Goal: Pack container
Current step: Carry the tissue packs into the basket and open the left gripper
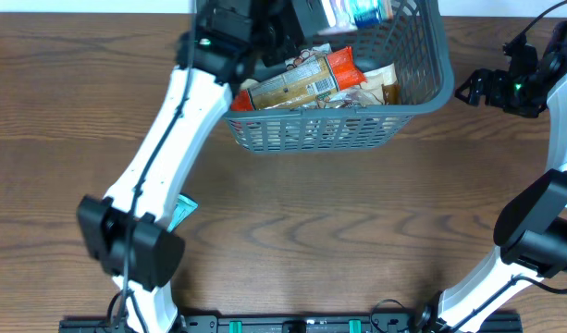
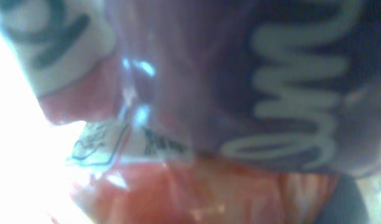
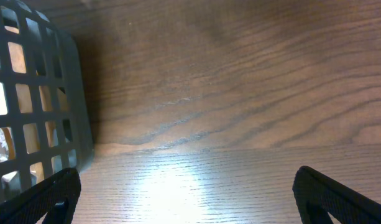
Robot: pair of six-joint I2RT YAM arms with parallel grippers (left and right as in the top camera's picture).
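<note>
The container (image 1: pixel 311 132) is a dark grey lattice basket at the back middle of the table, holding several snack packs, with an orange and tan pack (image 1: pixel 301 81) on top. My left gripper (image 1: pixel 265 32) holds a pack above the basket; its fingers are hidden. The left wrist view is filled by blurred wrappers, a purple pack (image 2: pixel 265 74) over a red one (image 2: pixel 196 193). My right gripper (image 1: pixel 470 90) is open and empty just right of the basket, low over the wood (image 3: pixel 184 186). The basket's wall (image 3: pixel 47 93) shows at the left of the right wrist view.
A small teal pack (image 1: pixel 182 212) lies on the table at the left, partly under my left arm. A blue and white pack (image 1: pixel 362 11) hangs from my left gripper over the basket. The table is brown wood.
</note>
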